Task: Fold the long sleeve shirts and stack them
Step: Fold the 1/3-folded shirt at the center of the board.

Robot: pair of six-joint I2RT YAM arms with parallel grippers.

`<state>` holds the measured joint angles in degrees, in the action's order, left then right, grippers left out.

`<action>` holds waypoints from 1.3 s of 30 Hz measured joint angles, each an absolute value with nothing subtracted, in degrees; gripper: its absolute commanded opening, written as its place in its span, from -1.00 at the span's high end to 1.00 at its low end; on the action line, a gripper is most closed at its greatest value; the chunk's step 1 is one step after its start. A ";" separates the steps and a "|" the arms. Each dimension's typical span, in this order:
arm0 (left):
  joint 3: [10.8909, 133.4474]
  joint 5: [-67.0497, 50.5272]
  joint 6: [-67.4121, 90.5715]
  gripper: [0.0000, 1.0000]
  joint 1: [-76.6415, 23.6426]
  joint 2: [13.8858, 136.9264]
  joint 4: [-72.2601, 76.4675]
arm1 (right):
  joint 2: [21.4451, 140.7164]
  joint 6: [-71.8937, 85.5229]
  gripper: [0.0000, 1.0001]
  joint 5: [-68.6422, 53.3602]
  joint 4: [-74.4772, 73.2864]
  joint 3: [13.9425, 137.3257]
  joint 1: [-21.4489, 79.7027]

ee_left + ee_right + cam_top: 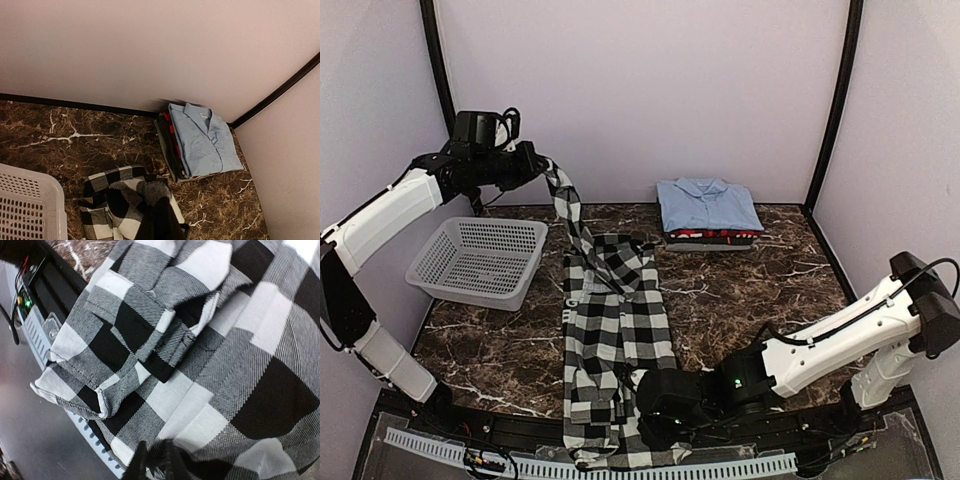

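- Pale lilac walls [640, 90] around a dark marble table [750, 290], top view. The checked shirt [615, 330] lies lengthwise down the middle, its near hem over the table's near edge and one sleeve held up off the surface.
- The left gripper [548, 172] is high at the far left, jaws closed on the raised sleeve end. The right gripper [645, 400] is low at the near edge, on the hem.
- The light blue shirt [708, 205] sits folded at the back on top of the red shirt [710, 238]. That stack is well apart from the checked one. A grey basket [480, 262] stands to the left, beside the checked shirt.
- Left wrist view: its own fingers are in frame. They show dark at bottom centre over the bunched checked shirt [115, 205]. The light blue shirt [205, 142] is in the corner with the red shirt's edge [169, 129] showing under it, and the basket's corner [25, 200] is at lower left.
- Right wrist view: the checked shirt [210, 365] fills the frame. The fingers [139, 462] are closed together at the bottom, and a fold of the hem looks pinched between them.
- Step, as I judge it: at least three shirts are done and the checked one is being spread out or having a sleeve folded in.
- Next move likely calls for laying the raised sleeve across the body while the hem stays pinned, then folding lengthwise. Risk: the overhanging hem drags off the edge.
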<state>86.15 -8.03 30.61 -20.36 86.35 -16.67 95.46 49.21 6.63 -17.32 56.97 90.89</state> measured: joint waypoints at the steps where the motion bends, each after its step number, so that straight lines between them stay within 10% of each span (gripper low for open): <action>1: 85.10 -7.33 30.63 1.00 -20.36 86.30 -17.06 | 95.46 48.95 0.37 6.39 -17.34 56.86 90.83; 8: 79.26 -4.80 30.65 1.00 -20.36 86.15 -18.26 | 87.66 49.15 0.09 10.07 -20.64 54.94 90.70; 39: 78.26 -3.60 30.79 1.00 -20.36 86.15 -18.57 | 83.74 56.80 0.62 18.92 -25.30 43.59 95.26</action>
